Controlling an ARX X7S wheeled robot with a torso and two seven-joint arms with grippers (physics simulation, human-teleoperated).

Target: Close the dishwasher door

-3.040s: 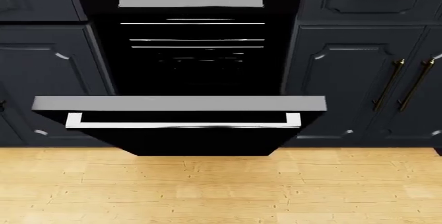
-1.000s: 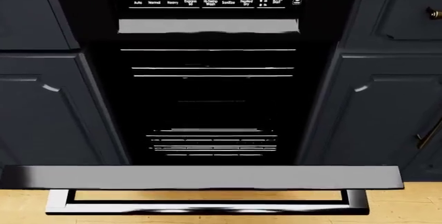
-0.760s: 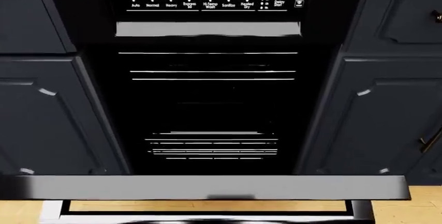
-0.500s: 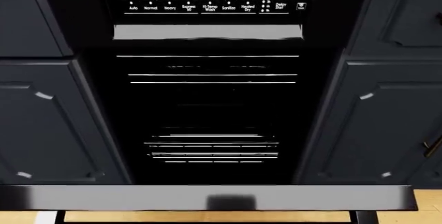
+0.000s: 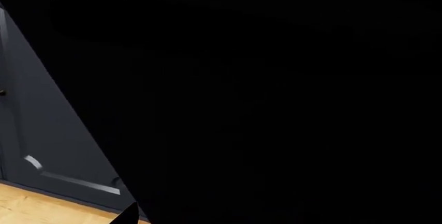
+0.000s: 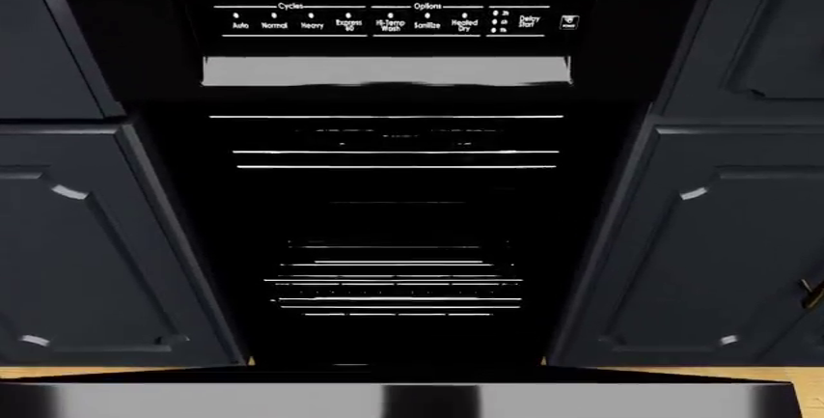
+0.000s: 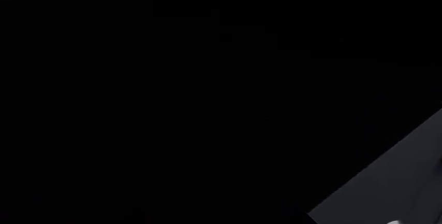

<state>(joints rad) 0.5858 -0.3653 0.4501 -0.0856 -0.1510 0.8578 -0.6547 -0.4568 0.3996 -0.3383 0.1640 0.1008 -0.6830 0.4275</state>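
The dishwasher door hangs open, dropped toward the camera, and only its top edge shows as a glossy grey-black band across the very bottom of the head view. Above it the dark inside of the dishwasher fills the middle of the frame, with thin white lines of the racks in the lower centre. Near the top centre runs a strip of white cycle labels, and just under it a pale grey bar. Navy cabinet doors stand at the left and right edges. A sliver of wooden floor shows at the lower left, just above the door's edge.

Both wrist views are almost wholly black. The left one shows a cabinet door and floor at its lower left. Only the dark fingertips of the grippers just show at the bottom edge of these views, so I cannot tell how the jaws stand.
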